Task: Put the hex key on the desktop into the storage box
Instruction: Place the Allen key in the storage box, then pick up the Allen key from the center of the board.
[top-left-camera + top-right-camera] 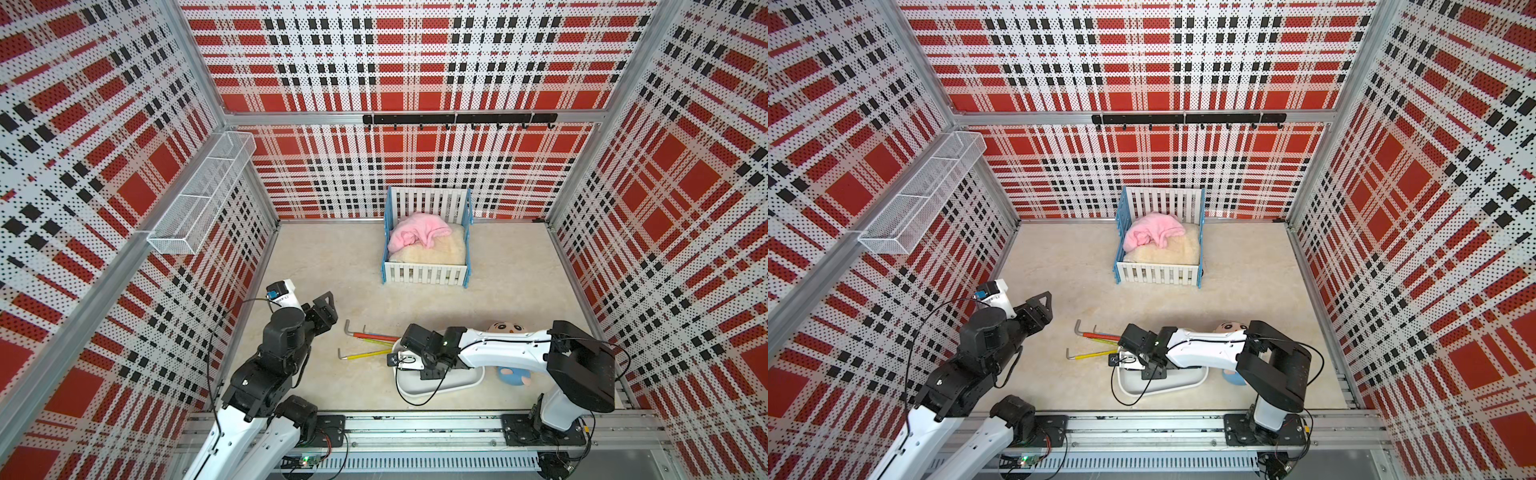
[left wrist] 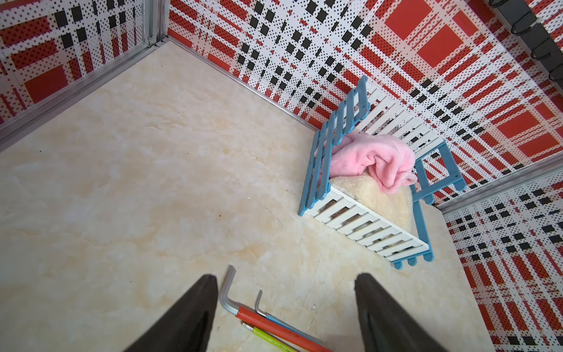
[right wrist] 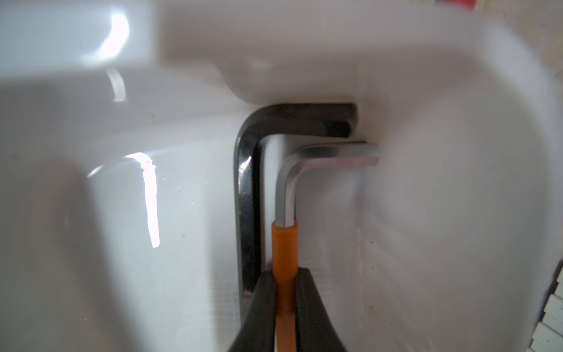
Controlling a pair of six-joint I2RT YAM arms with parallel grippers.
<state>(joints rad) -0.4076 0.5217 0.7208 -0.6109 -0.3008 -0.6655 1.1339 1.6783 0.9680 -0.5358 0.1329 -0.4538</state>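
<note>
Right hand [image 3: 285, 292] pinches orange hex key [image 3: 285, 240] tight, low inside storage box [image 1: 461, 380], bottom mid of a top view. Not let go yet. Left hand [image 2: 286, 277] is wide & empty. Red key [image 1: 374, 335], yellow key [image 1: 365, 354] + others wait on surface [image 1: 332, 266].

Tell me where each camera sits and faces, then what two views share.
Both top views: high above the front rail, looking down on the desktop; both arms show.
Left wrist: on the left arm, facing the crib across the desktop; open left gripper shows.
Right wrist: on the right arm, looking into the storage box; right gripper shut on the orange hex key.
Shared: red hex key, left wrist and top views.
</note>
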